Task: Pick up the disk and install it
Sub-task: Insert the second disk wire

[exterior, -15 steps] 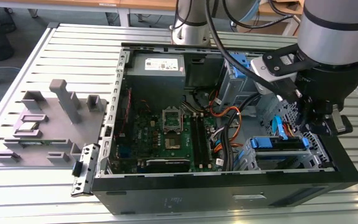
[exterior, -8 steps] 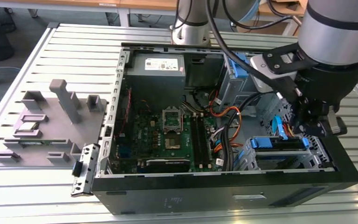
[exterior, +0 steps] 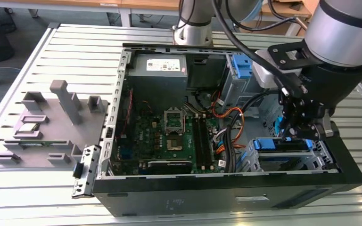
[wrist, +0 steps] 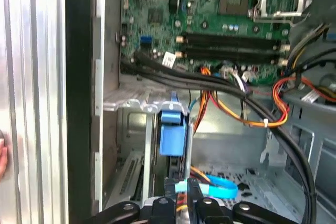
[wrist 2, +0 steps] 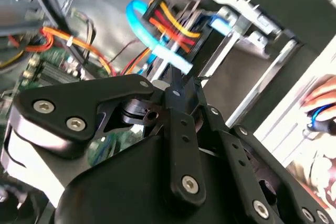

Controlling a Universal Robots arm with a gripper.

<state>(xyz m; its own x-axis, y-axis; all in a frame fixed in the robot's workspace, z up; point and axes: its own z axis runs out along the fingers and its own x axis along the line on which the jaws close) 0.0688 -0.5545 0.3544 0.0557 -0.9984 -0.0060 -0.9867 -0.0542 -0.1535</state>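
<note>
The disk [exterior: 283, 144] sits inside the metal drive cage [exterior: 322, 155] at the case's front corner, on the exterior view's right. Its blue plastic rail and tab face up, and the first wrist view shows the disk [wrist: 172, 129] edge-on in its slot. My gripper [exterior: 290, 137] hangs just above the cage, close to the disk's blue tab. In both wrist views the black fingers stand part open and empty, with a pale blue flat cable [wrist 2: 169, 57] beyond them, beside a plug with red, yellow and orange wires [wrist 2: 173, 22]. The gripper [wrist: 181, 185] sits a short way off the blue tab.
The open computer case [exterior: 231, 188] lies on a slatted metal table. Inside are the motherboard [exterior: 168, 132], a grey power-supply box [exterior: 162, 66], a bare blue bracket [exterior: 241, 66] and thick black cables [wrist: 220, 80]. A grey fixture tray [exterior: 43, 127] lies outside the case. A person's hand [wrist 2: 321, 103] is near the case wall.
</note>
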